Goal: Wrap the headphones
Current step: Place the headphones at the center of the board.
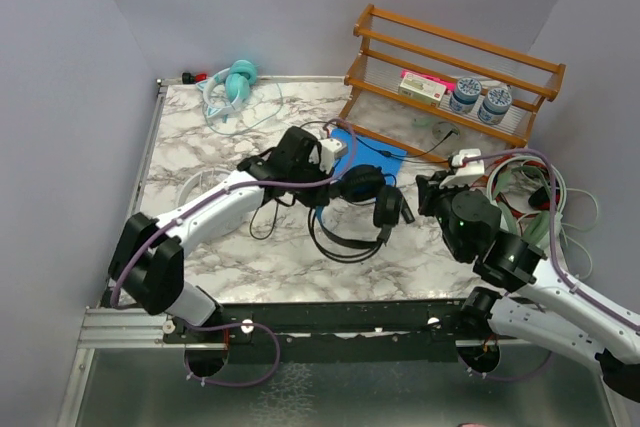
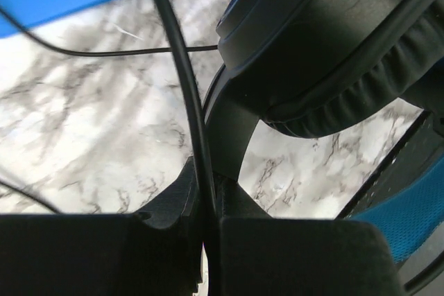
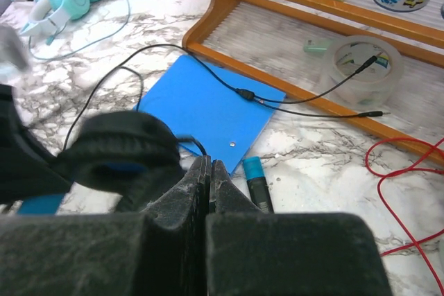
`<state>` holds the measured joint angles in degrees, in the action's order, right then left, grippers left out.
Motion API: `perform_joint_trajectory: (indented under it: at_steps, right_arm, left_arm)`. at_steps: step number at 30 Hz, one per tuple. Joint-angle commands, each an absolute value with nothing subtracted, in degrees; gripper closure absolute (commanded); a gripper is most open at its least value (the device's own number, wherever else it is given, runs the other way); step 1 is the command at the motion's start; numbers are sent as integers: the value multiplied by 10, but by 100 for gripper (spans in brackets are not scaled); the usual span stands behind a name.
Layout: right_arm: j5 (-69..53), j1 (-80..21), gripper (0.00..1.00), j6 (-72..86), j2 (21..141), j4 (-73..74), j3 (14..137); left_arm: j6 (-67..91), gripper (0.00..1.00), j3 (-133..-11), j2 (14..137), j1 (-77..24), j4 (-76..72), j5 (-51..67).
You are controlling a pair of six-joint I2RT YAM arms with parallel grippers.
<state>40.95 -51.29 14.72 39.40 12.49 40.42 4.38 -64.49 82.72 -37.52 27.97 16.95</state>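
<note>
The black headphones point(image 1: 360, 197) with blue accents are held partly lifted over mid-table, the band looping toward me. My left gripper point(image 1: 336, 165) hovers at their left ear cup point(image 2: 333, 46), shut on the band arm next to it; their thin black cable point(image 2: 196, 136) passes in front of the jaws. My right gripper point(image 1: 424, 193) sits just right of the other ear cup point(image 3: 121, 150), shut point(image 3: 210, 164) with nothing visibly between the fingers; the cable curves past its tips. Teal headphones point(image 1: 236, 81) rest at the back left. A white loop point(image 1: 186, 187) shows under the left arm.
A wooden rack point(image 1: 450, 57) at the back right holds a box point(image 1: 422, 85), two jars point(image 1: 465, 95) and a tape roll point(image 3: 364, 60). A blue sheet point(image 1: 378, 155) and a marker point(image 3: 258, 184) lie before it. Tangled cables point(image 1: 540, 197) fill the right edge.
</note>
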Motion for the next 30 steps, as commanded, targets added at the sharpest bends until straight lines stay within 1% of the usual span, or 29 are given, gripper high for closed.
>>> perform_joint_trajectory:
  at_steps: [1, 8, 10, 12, 14, 17, 18, 19, 20, 23, 25, 27, 30]
  right_arm:
    - [380, -512, 100, 141, 393, 119, 415]
    - [363, -512, 100, 168, 403, 118, 403]
    - [360, -511, 100, 184, 408, 107, 398]
    - [361, -512, 99, 192, 414, 93, 395]
    - [366, -512, 99, 202, 427, 86, 398]
    - [366, -512, 99, 212, 446, 103, 413]
    - [366, -511, 99, 213, 449, 116, 420]
    - [368, -511, 99, 213, 448, 124, 424]
    - [369, -511, 99, 211, 444, 129, 426]
    - [366, -512, 99, 204, 421, 138, 425]
    - [365, -511, 98, 205, 397, 140, 415]
    - [363, -512, 98, 210, 376, 142, 403]
    - [357, -511, 98, 225, 349, 149, 385]
  left_arm:
    - [-36, 100, -660, 882, -400, 276, 235]
    - [-138, 99, -659, 939, -432, 301, 172]
    - [-151, 88, -664, 957, -433, 298, 143]
    - [-150, 69, -675, 972, -433, 298, 104]
    - [-129, 55, -683, 974, -433, 294, 63]
    - [-87, 37, -679, 948, -433, 279, -5]
    - [-65, 19, -678, 935, -434, 279, -34]
    - [-34, 3, -679, 920, -433, 284, -59]
    - [-8, 2, -684, 906, -433, 299, -77]
    - [125, 1, -684, 853, -434, 336, -140]
    - [206, 1, -672, 821, -433, 364, -162]
    - [265, 1, -639, 786, -433, 382, -143]
    - [346, 1, -567, 717, -433, 365, -67]
